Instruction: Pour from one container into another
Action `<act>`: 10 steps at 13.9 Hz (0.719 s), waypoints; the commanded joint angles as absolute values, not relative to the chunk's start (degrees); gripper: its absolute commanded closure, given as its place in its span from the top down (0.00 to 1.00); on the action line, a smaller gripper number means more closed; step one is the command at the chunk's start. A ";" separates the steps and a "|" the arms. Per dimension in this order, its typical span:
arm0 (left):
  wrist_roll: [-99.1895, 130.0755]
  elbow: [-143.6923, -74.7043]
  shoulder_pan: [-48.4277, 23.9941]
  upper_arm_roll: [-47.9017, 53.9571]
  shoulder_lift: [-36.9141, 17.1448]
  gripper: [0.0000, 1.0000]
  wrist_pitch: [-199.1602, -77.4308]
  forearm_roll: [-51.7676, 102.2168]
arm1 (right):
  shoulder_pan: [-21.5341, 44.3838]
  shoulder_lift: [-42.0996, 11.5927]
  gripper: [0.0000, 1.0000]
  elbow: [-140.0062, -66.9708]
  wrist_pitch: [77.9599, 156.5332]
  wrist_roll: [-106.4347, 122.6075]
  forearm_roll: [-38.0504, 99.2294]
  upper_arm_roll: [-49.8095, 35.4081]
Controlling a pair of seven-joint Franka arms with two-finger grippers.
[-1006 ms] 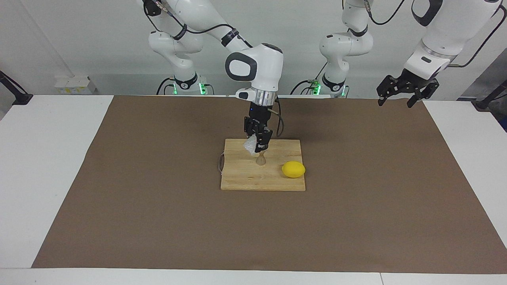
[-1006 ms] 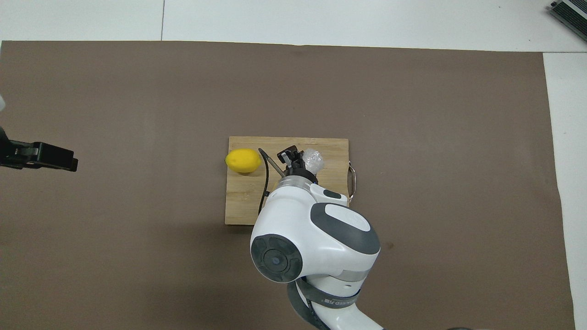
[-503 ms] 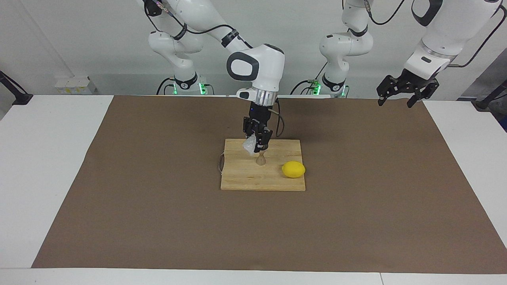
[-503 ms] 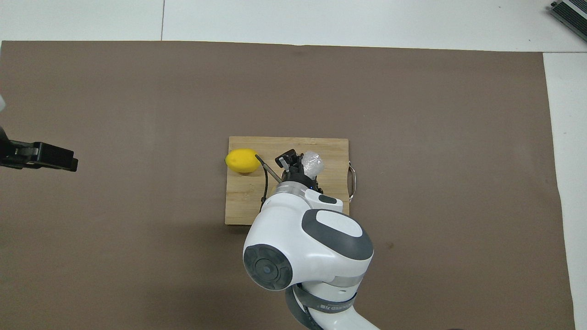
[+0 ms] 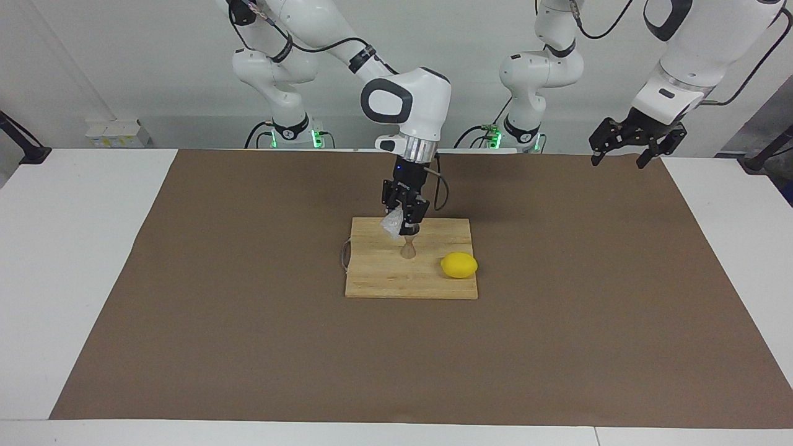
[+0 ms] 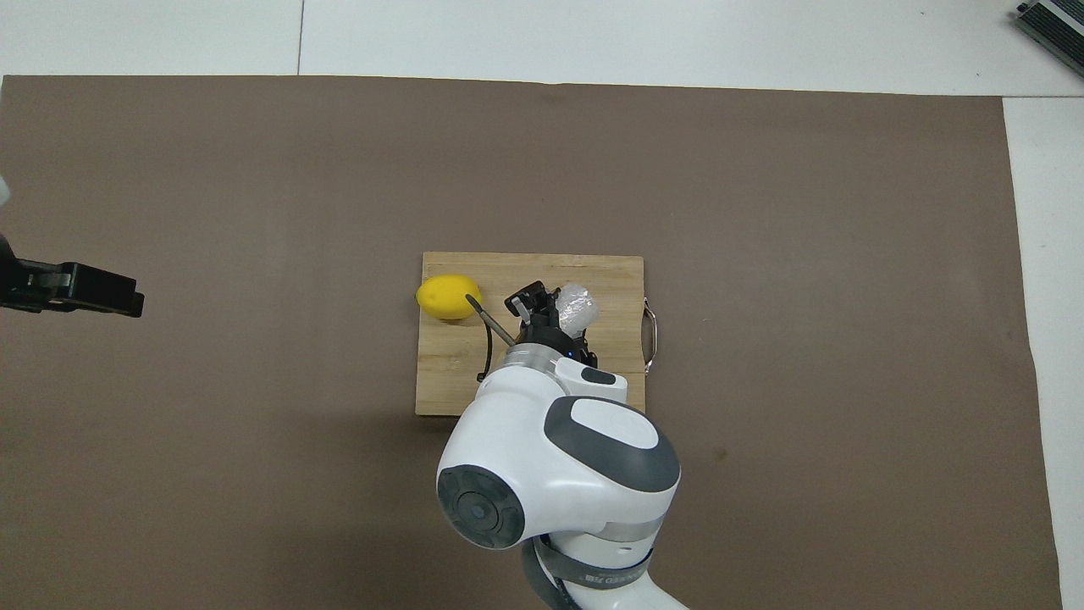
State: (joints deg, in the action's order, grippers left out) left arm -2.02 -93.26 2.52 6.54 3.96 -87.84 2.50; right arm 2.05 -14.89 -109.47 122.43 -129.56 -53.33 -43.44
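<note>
Right gripper [image 5: 406, 228] hangs over the wooden cutting board [image 5: 378, 282], fingers clamped on the glass cup [image 5: 392, 223]. Cup is up in the air, tilted, mouth angled down toward the jigger [image 5: 408, 250]. Cup: small, clear, faceted walls that catch the light like crushed crystal; contents cannot be made out. In the overhead view the cup [image 6: 574, 307] shows as a pale glinting lump just beside the gripper [image 6: 535, 307], on the side toward the right arm's end of the table.

Jigger stands upright on the board directly below the gripper's tips, just under the cup's lower edge. Shape: hourglass, narrow waist, shiny metal; what is inside it cannot be seen. Overhead, the arm hides it.

Lemon [image 5: 459, 265] lies on the board beside the jigger, toward the left arm's end; smooth, bright yellow, oval. Same lemon [image 6: 448, 296] overhead, close to the gripper's cable.

Board: pale wood, rectangular, visible grain, thin metal handle [image 6: 650, 324] at the edge toward the right arm's end. It sits on a matte brown mat [image 5: 248, 347] covering the white table [image 5: 74, 248].

Left gripper [image 5: 629, 144] waits, raised over the mat's edge at its own end, fingers spread wide, holding nothing.
</note>
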 commanded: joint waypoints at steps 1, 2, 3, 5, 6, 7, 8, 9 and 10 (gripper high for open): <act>-1.32 -94.92 2.99 7.03 5.71 1.00 -87.54 1.58 | 1.58 -15.12 0.47 -109.60 120.07 -132.36 -56.51 -45.35; -1.32 -94.92 2.99 7.03 5.71 1.00 -87.54 1.58 | 1.58 -15.12 0.47 -109.51 119.80 -132.36 -56.60 -45.35; -1.32 -94.92 2.99 7.03 5.71 1.00 -87.54 1.58 | 1.67 -15.12 0.47 -109.60 119.79 -132.36 -56.69 -45.61; -1.41 -94.92 2.99 7.03 5.71 1.00 -87.54 1.58 | 1.67 -15.03 0.47 -109.60 119.36 -132.36 -57.74 -45.88; -1.32 -94.92 2.99 7.03 5.71 1.00 -87.54 1.58 | 1.67 -15.03 0.47 -109.60 119.09 -132.36 -58.18 -45.88; -1.32 -94.92 2.99 7.03 5.71 1.00 -87.54 1.58 | 1.67 -15.03 0.47 -109.60 119.00 -132.36 -58.27 -45.88; -1.32 -94.92 2.99 7.03 5.71 1.00 -87.54 1.58 | 1.76 -15.12 0.47 -109.60 118.48 -132.36 -58.97 -46.14; -1.32 -94.92 2.99 7.03 5.71 1.00 -87.54 1.58 | 1.76 -15.20 0.46 -109.60 117.35 -132.36 -60.63 -46.32; -1.32 -94.92 2.99 7.03 5.71 1.00 -87.54 1.58 | 1.76 -15.21 0.46 -109.69 117.16 -132.36 -60.91 -46.32</act>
State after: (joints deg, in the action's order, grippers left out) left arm -2.02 -93.26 2.51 6.54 3.96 -87.84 2.50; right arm 2.08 -14.89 -109.47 118.57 -129.92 -57.98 -45.25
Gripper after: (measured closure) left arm 0.000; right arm 0.454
